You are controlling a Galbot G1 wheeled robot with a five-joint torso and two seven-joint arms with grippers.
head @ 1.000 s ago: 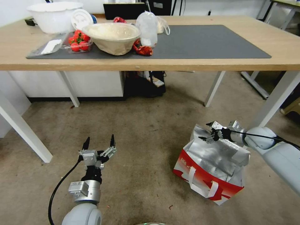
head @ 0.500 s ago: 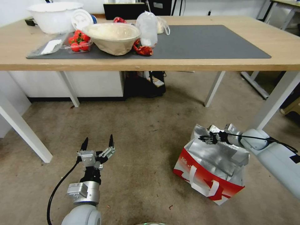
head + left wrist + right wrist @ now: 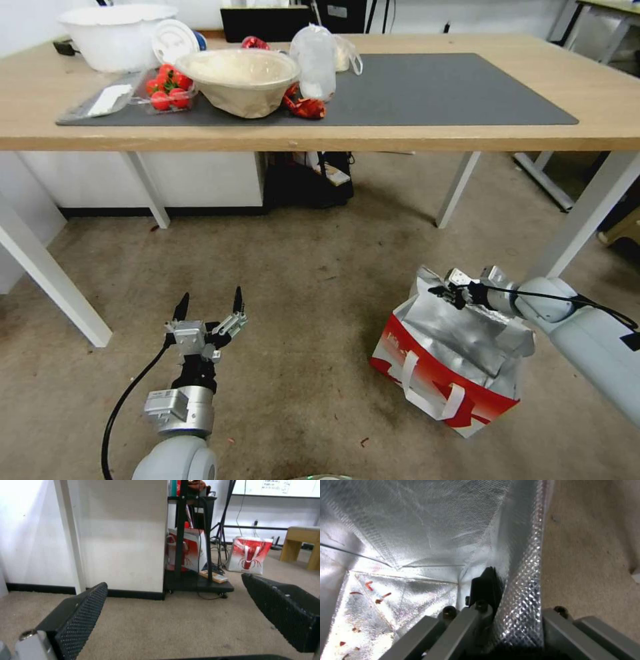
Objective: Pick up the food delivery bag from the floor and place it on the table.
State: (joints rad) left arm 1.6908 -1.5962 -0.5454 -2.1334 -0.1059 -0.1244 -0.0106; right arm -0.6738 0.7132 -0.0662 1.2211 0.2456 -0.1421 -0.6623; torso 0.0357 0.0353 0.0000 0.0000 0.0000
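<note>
One bag: food delivery bag (image 3: 445, 369) on floor (image 3: 300, 293).
Right claw (image 3: 445, 291): clamped on bag's foil rim.
Left claw (image 3: 210, 305): spread, empty.

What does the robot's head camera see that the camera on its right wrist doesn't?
Head view alone: the table, the left end effector open above the floor, and the food delivery bag from outside, with its red band and white straps.

Right wrist view alone: the red scraps at the bottom of the bag's foil interior.

Both: the right end effector shut on the bag's foil rim, and the floor.
</note>
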